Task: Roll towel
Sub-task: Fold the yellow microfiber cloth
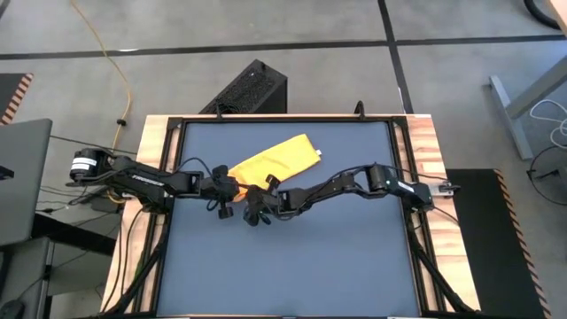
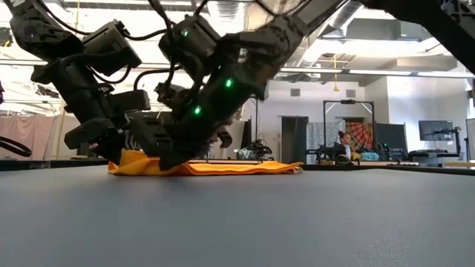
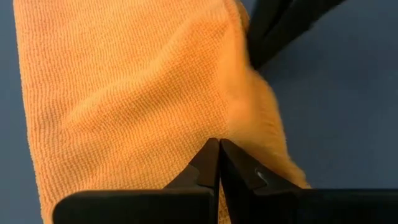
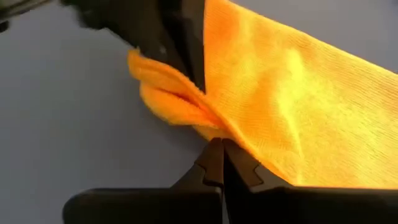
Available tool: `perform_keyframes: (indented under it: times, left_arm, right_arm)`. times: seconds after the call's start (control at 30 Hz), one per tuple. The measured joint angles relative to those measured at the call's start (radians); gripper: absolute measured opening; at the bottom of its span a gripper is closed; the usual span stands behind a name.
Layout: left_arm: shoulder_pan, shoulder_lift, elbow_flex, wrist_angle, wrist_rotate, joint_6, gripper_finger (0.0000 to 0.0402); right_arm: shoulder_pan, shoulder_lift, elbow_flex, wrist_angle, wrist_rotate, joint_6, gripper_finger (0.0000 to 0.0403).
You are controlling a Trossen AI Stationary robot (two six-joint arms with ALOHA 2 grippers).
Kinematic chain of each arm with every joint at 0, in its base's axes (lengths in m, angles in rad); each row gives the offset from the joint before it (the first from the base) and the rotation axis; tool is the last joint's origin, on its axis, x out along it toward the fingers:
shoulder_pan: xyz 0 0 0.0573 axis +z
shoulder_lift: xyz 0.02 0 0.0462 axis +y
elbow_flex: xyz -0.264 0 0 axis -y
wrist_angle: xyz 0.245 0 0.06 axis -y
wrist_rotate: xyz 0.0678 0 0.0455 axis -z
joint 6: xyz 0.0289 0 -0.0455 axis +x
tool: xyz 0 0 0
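both end effectors meet at the near-left end of the towel; left end effector is pinched shut on its edge; right end effector is clamped on the bunched corner; the towel lies folded, slanting toward the far right of the dark tabletop.

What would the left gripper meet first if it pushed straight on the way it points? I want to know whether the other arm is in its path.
The towel itself: the left gripper is shut on its edge, with yellow cloth straight ahead. Past the cloth a dark bar, probably the right arm's finger, crosses, though depth is unclear.
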Motion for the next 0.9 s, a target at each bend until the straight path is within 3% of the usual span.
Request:
perform_keyframes:
  times: [0.3, 0.77, 0.9]
  left_arm:
    - [0.0, 0.0, 0.0, -0.003, 0.002, 0.004, 0.0]
    - [0.0, 0.0, 0.0, -0.007, 0.003, -0.001, 0.0]
    - [0.0, 0.0, 0.0, -0.006, 0.003, -0.007, 0.0]
  right_arm:
    - [-0.017, 0.079, 0.003, 0.192, -0.059, 0.026, 0.0017]
    - [0.028, 0.036, 0.0, 0.213, -0.197, 0.144, 0.0017]
    - [0.026, 0.034, -0.002, 0.214, -0.175, 0.146, 0.0017]
